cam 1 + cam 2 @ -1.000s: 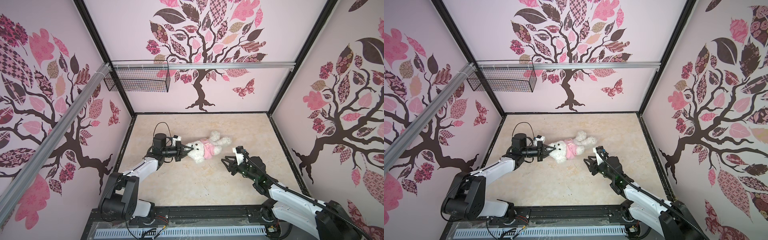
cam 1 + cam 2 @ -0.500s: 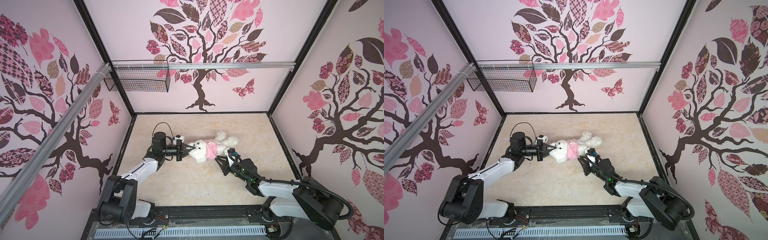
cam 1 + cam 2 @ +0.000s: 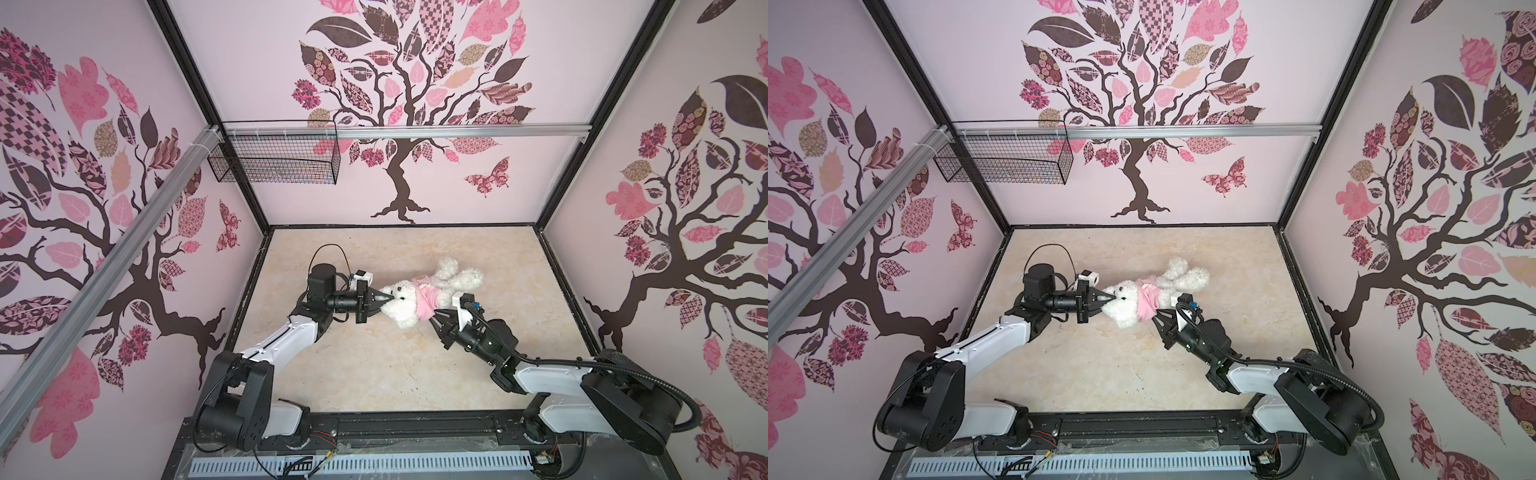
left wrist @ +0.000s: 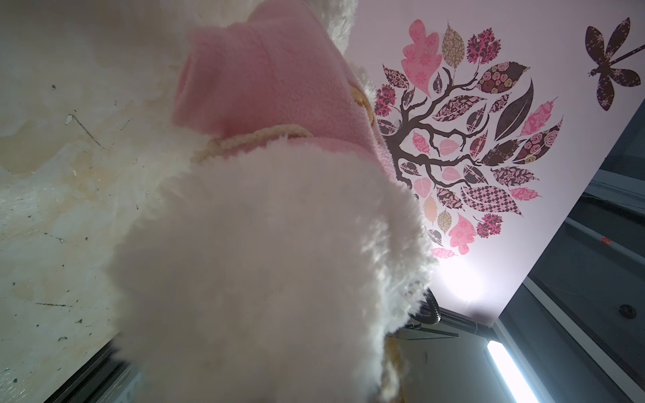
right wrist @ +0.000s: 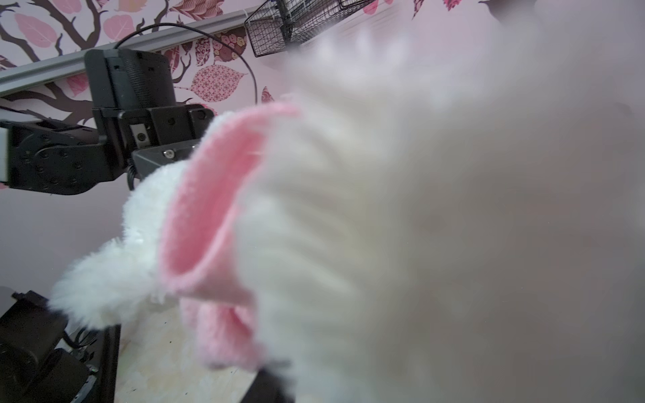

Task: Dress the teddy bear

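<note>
Jaws of my left gripper [image 3: 384, 297] are pinched together on a tuft at the head of the teddy bear [image 3: 405, 306], by its ear as far as I can tell. Those of my right gripper [image 3: 437, 317] sit at the hem of the pink shirt [image 3: 428, 297] on the bear's near flank. Fur fills that wrist view, so I cannot tell whether they have closed on cloth. The bear is held up by its head above the middle of the tabletop [image 3: 374, 374], head toward the left edge, legs toward the far right corner, shirt bunched round its chest. I judge it light, soft and limp: it will sag rather than resist, and fur alone may slip. Better holds are the ear, a limb, or the fleece hem, which should give under a gentle pull.
</note>
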Tool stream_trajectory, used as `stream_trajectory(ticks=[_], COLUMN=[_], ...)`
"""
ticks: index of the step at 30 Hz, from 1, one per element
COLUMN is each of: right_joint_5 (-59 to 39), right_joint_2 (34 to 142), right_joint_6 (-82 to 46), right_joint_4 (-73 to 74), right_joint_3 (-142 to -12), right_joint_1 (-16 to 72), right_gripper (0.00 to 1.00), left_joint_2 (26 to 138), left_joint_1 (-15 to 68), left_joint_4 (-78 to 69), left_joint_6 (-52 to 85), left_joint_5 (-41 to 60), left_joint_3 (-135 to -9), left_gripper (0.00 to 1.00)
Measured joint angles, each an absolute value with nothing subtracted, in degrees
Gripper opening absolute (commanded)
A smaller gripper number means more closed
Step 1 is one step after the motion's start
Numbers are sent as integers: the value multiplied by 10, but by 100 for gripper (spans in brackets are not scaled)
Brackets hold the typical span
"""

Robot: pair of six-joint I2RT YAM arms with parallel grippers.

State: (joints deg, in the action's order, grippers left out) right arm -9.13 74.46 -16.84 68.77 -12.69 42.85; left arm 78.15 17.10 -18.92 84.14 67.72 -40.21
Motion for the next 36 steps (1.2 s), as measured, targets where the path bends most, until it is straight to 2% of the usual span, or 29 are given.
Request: stream_trajectory(ticks=[8, 12, 19, 25, 32, 36], right_joint_5=[-70, -68, -115, -162, -180, -176], right_joint_2=[782, 791, 817, 831, 834, 831], right_joint_6=[-197, -190, -169, -164, -154, -145], right_joint_4=[723, 739, 781, 803, 804, 805], right_joint_3=[-123, -112, -86, -102, -119, -99], right_joint_1=[451, 453, 453, 458, 489, 491], right_gripper=[28, 33, 23, 19, 21, 27], left_joint_2=[781, 781, 784, 788, 799, 804], left_joint_1=[177, 178, 181, 181, 180, 181], left_joint_4=[-183, -181, -178, -179, -189, -196], left_joint_6=[841, 842, 842, 842, 853, 859], left_joint_5=[669, 667, 669, 670, 672, 673], left_joint_3=[-402, -403, -407, -409, -409, -412], left_gripper=[0, 0, 0, 0, 0, 0])
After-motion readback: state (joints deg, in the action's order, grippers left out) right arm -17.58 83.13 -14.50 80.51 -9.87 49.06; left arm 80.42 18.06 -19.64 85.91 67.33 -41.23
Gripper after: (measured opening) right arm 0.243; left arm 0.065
